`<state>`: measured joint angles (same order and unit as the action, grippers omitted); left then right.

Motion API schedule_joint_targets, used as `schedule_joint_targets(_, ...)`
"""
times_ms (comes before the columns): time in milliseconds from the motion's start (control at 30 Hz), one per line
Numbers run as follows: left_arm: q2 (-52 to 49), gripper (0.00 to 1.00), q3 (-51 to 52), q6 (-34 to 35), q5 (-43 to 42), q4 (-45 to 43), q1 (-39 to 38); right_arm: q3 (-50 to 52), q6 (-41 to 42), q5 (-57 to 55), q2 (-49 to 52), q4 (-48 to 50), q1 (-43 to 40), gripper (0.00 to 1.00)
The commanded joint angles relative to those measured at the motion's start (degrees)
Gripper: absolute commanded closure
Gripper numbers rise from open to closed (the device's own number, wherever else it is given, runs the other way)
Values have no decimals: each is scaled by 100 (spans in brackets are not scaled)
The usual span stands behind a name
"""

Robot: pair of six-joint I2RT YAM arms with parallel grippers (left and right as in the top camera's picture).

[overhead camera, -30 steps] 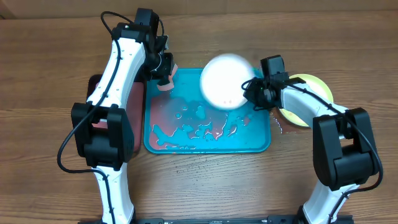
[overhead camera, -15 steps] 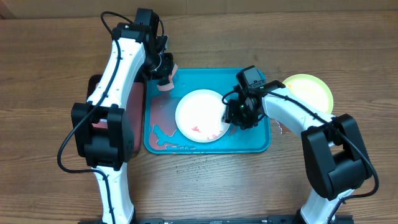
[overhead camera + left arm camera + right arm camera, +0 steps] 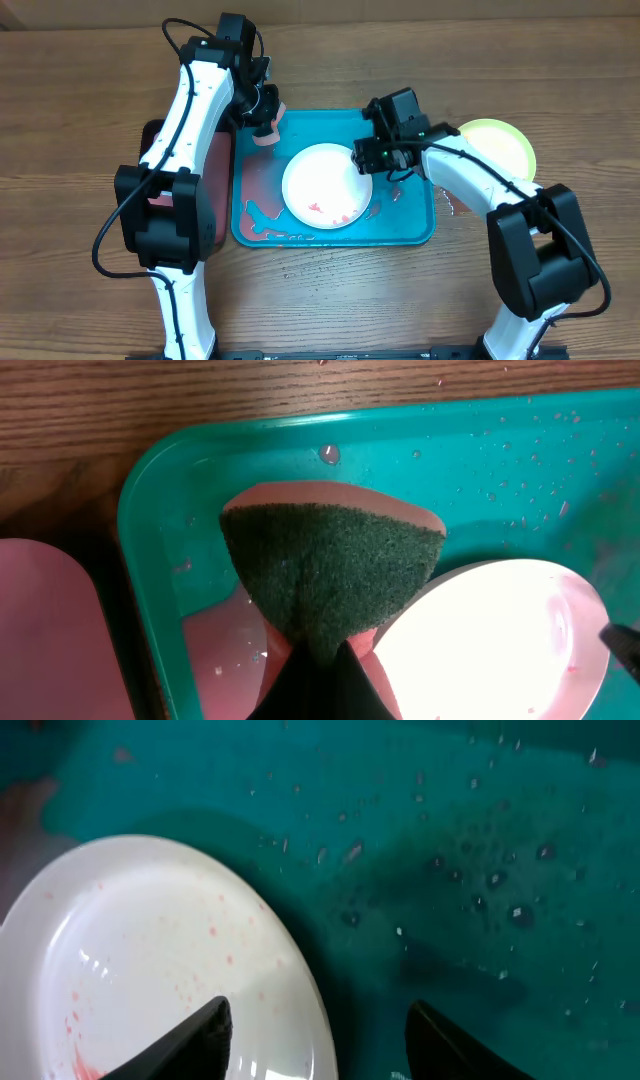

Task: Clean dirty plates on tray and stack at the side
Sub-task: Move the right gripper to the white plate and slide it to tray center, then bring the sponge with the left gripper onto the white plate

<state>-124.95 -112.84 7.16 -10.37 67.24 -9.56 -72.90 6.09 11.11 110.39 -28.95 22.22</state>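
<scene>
Right gripper (image 3: pixel 318 1032): jaws wide, nothing in them, hanging over the right rim of the white plate (image 3: pixel 325 187).
Left gripper (image 3: pixel 310 685): pinched on the sponge (image 3: pixel 330 575), at the far-left corner of the tray (image 3: pixel 415 228).
White plate: flat in the tray, red smears on it, so not clean yet.
Yellow-green plate (image 3: pixel 500 145): on the table just right of the tray.
Risk: the tray's wet, so scrubbing an unpinned plate could skate it around. A lopsided rim grab might tip it.
Arms: right reaches in across the tray's right edge. Left runs along its left side, wrist bent down.

It looks like a robotics lab: a left arm (image 3: pixel 190 110) and right arm (image 3: pixel 470 178) stand at a wooden table (image 3: pixel 80 100) with a tray (image 3: pixel 417 218).
</scene>
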Motion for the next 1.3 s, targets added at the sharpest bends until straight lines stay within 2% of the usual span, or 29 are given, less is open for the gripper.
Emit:
schedule_joint_targets(0,7,96,28,59,50,-44,-28,-501,-339,24,391,-151,9,45)
schedule_joint_targets(67,7,96,28,59,50,-42,-26,-647,-334,101,529,-315,33,52)
schedule_joint_targets(133,7,96,28,59,50,-42,-26,-658,-302,109,586,-398,90,64)
schedule_joint_targets(400,7,96,28,59,50,-44,-28,-656,179,96,914,-741,122,75)
schedule_joint_targets(500,7,96,28,59,50,-42,-26,-656,546,92,942,-852,129,85)
schedule_joint_targets(567,7,96,28,59,50,-39,-28,-660,1073,90,942,-907,129,96)
schedule_joint_targets(733,7,96,31,61,50,4,-55,-658,3423,-144,942,-1373,129,96)
schedule_joint_targets(800,7,96,31,61,50,-2,-92,-656,3906,-164,942,-1462,131,96)
schedule_joint_targets(1067,-107,96,35,83,120,-17,-404,-638,4039,-229,942,-1596,188,96)
schedule_joint_targets(1267,-431,96,39,581,658,-20,-669,-614,3888,-229,942,-1569,188,96)
